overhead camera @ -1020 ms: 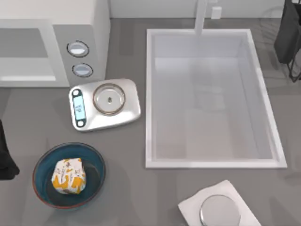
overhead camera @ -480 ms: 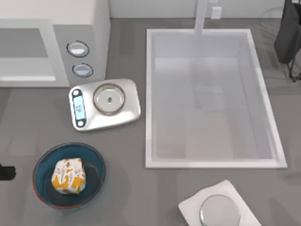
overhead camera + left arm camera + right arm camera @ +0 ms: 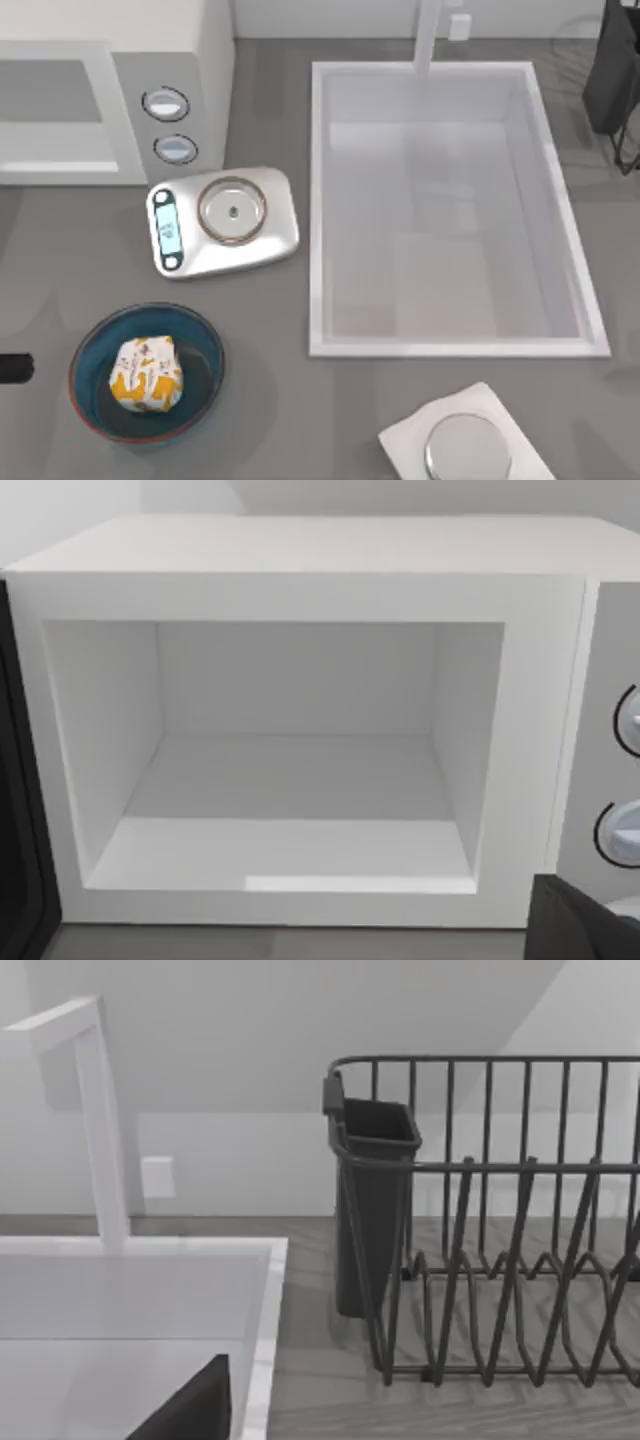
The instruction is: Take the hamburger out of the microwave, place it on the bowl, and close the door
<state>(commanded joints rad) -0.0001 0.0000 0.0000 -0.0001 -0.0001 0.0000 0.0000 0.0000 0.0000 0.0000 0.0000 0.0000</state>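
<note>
The hamburger [image 3: 147,374], white with orange patches, lies inside the blue bowl [image 3: 203,352] at the front left of the table. The microwave [image 3: 170,70] stands at the back left. In the left wrist view its white cavity [image 3: 290,780] is bare, and a dark strip of the open door [image 3: 18,860] shows beside it. A dark piece of my left arm [image 3: 10,368] juts in at the table's left edge, apart from the bowl. A dark corner of my right gripper [image 3: 190,1410] hangs over the sink's rim.
A silver kitchen scale [image 3: 222,220] sits between microwave and bowl. The large white sink [image 3: 450,210] with its faucet [image 3: 100,1120] takes the middle and right. A steel disc on a white base [image 3: 465,448] lies front right. A dark dish rack [image 3: 500,1220] stands at the back right.
My left arm has drawn back to the left, almost out of the top view. The hamburger stays in the bowl, and nothing else has moved.
</note>
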